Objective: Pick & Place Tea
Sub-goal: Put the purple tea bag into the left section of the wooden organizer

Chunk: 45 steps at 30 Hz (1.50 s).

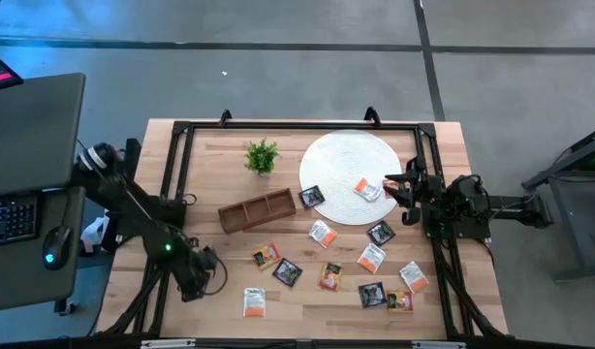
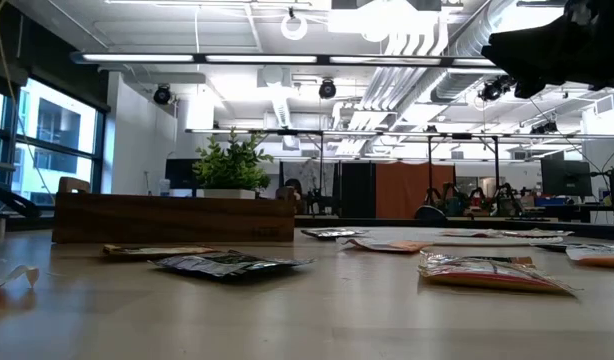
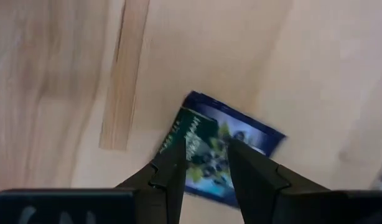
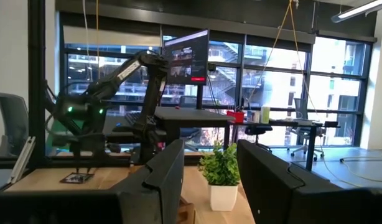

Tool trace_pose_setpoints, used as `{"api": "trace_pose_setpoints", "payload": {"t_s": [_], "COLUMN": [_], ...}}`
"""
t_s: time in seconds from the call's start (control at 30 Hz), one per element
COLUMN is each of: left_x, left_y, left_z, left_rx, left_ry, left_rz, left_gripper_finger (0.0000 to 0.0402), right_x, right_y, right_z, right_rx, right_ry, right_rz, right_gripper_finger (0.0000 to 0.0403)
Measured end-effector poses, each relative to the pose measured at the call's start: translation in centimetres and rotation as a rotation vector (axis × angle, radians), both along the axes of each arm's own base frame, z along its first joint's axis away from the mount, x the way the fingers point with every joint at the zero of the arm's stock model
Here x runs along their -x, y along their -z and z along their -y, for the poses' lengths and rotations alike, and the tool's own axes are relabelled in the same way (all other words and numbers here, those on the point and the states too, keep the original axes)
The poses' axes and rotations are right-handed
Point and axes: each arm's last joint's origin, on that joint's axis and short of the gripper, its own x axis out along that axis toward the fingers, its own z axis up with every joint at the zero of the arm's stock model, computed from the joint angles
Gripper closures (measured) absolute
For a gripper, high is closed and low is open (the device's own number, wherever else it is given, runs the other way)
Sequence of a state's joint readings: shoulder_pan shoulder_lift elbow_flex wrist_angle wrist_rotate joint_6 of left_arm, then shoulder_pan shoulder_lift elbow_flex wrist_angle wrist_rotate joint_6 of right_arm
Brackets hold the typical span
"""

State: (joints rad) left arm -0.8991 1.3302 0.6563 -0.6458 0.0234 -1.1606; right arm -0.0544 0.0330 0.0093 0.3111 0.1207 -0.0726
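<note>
Left end effector (image 3: 203, 163) over a tea bag
Its fingers are open above the flat black-and-green tea sachet (image 3: 225, 149) on the light wooden desk (image 3: 66, 56). Right end effector (image 4: 209, 168) is open too, up high.

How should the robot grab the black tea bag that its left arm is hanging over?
Probably straight down from above, since the black tea bag lies flat on the bare table with nothing touching it. The left gripper already hangs over it, fingers open around its nearer part. Pinching across the narrow width near one edge looks best; a flat sachet gives the fingers little else to catch.
</note>
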Motion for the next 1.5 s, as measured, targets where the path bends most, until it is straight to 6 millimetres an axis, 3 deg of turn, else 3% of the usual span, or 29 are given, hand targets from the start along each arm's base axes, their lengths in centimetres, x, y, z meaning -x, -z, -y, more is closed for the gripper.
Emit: {"api": "trace_pose_setpoints", "payload": {"t_s": [0.17, 0.37, 0.47, 0.6, 0.8, 1.13, 1.27, 1.5], "left_x": [-0.3, -0.4, -0.5, -0.5, -1.0, -3.7, -5.1, -7.0], "left_y": [2.0, 2.8, 2.9, 3.0, 1.9, -4.5, -4.7, -2.8], "left_z": [0.4, 0.5, 0.6, 0.6, 0.2, -3.0, -5.1, -8.4], "left_rx": [-0.099, -0.157, -0.158, -0.159, -0.262, -0.703, -0.824, -0.907], "left_ry": [0.004, 0.008, 0.01, -0.003, -0.099, -0.374, -0.389, -0.414], "left_rz": [-0.065, -0.074, -0.064, -0.056, 0.118, 0.487, 0.469, 0.289], "left_gripper_finger": [0.0284, 0.0286, 0.0313, 0.0387, 0.0391, 0.04, 0.04, 0.0401], "right_x": [0.0, 0.0, 0.0, 0.0, 0.1, 0.2, 0.2, 0.2], "right_y": [0.0, 0.0, 0.0, -0.1, -0.2, -0.6, -0.5, -0.6], "right_z": [0.0, 0.0, 0.0, 0.0, 0.0, 0.1, 0.1, 0.1], "right_rx": [-0.037, -0.044, -0.043, -0.043, -0.051, -0.052, -0.052, -0.059], "right_ry": [-0.012, -0.013, -0.014, -0.014, 0.0, 0.01, 0.01, 0.007], "right_rz": [0.008, 0.009, 0.012, 0.016, 0.026, 0.07, 0.07, 0.072], "right_gripper_finger": [0.0257, 0.0257, 0.0257, 0.0258, 0.0258, 0.0258, 0.0256, 0.0257]}}
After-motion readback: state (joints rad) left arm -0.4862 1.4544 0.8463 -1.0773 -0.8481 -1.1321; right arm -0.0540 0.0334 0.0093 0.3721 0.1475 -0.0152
